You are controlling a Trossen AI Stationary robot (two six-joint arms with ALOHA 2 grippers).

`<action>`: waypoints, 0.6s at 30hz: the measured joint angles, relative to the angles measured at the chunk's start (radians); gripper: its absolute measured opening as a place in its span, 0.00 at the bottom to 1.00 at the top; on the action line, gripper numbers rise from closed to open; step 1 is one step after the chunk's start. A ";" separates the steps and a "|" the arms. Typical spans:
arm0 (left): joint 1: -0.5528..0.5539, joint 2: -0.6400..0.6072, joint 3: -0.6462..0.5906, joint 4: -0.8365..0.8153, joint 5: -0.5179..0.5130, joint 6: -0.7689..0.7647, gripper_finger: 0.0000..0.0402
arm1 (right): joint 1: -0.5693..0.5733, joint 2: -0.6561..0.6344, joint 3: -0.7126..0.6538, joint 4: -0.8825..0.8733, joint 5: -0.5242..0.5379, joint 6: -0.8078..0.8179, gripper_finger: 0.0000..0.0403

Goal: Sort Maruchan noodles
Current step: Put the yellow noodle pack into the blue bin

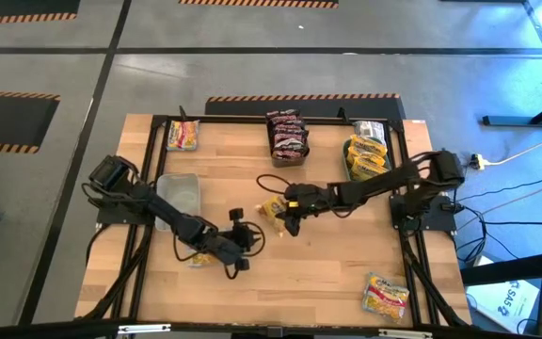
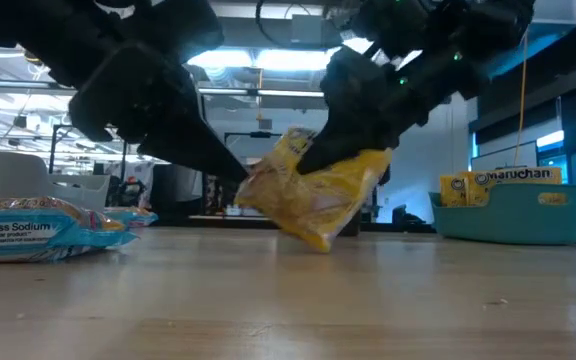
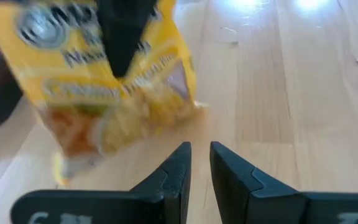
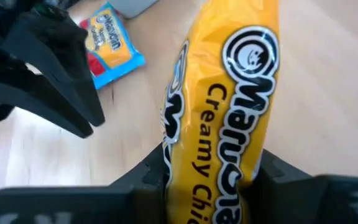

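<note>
Glossy crinkled yellow packet

Yellow Maruchan packet: mid-table, tilted, one corner lifted. Yellow packets: stacked near the far right corner. Dark red packets: grouped at the far edge, centre. One packet: far left corner. One packet: near right corner, flat.

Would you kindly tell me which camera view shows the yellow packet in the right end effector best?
The right wrist view: the yellow packet fills it, label readable, pinched by the right end effector. The low view shows it tilted above the table; the left wrist view, blurred; the high view, tiny.
</note>
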 joint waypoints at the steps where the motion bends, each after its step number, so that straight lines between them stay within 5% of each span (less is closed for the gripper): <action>1: -0.003 0.000 0.000 -0.001 0.000 0.000 0.14 | 0.000 -0.019 0.000 -0.026 0.007 -0.005 0.27; 18: -0.002 0.000 -0.001 0.004 -0.001 -0.002 0.14 | -0.001 -0.561 0.002 -0.658 0.146 -0.089 0.28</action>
